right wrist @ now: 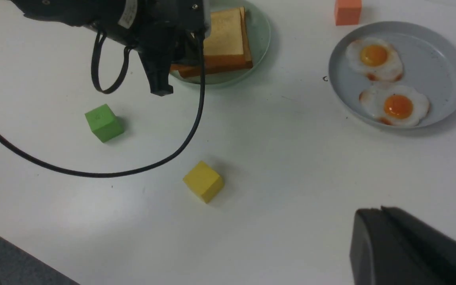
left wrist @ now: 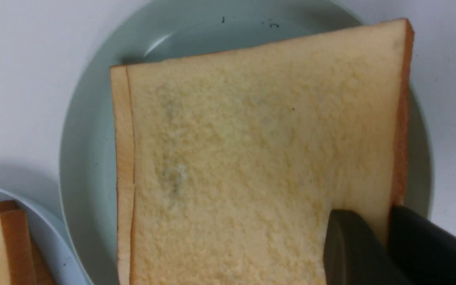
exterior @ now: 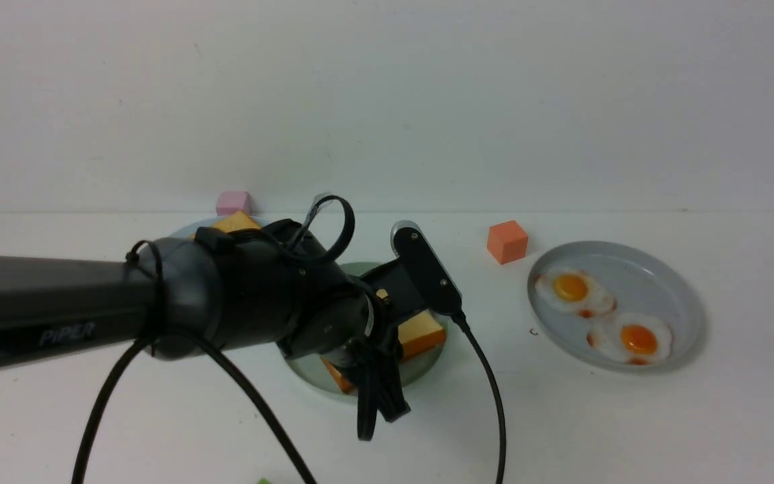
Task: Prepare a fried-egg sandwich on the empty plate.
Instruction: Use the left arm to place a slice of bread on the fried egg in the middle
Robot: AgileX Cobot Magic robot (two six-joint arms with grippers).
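The pale mint-green plate (left wrist: 89,158) holds two stacked toast slices. The top toast slice (left wrist: 251,158) lies almost flat on the lower slice (left wrist: 121,158), whose edge peeks out on one side. No egg shows between them. My left gripper (left wrist: 388,211) is opening on the top slice at its crust edge, one finger over the face and one against the side. In the front view the left arm (exterior: 259,296) hides most of the plate (exterior: 306,370). My right gripper (right wrist: 380,209) is shut on nothing, hovering above bare table, well apart from the plates.
A grey plate (exterior: 682,282) at the right holds two fried eggs (exterior: 572,290) (exterior: 632,338). A light blue plate (left wrist: 50,245) with more toast (left wrist: 6,245) sits behind the arm. An orange cube (exterior: 506,241), pink cube (exterior: 233,202), green cube (right wrist: 103,122) and yellow cube (right wrist: 203,181) dot the table.
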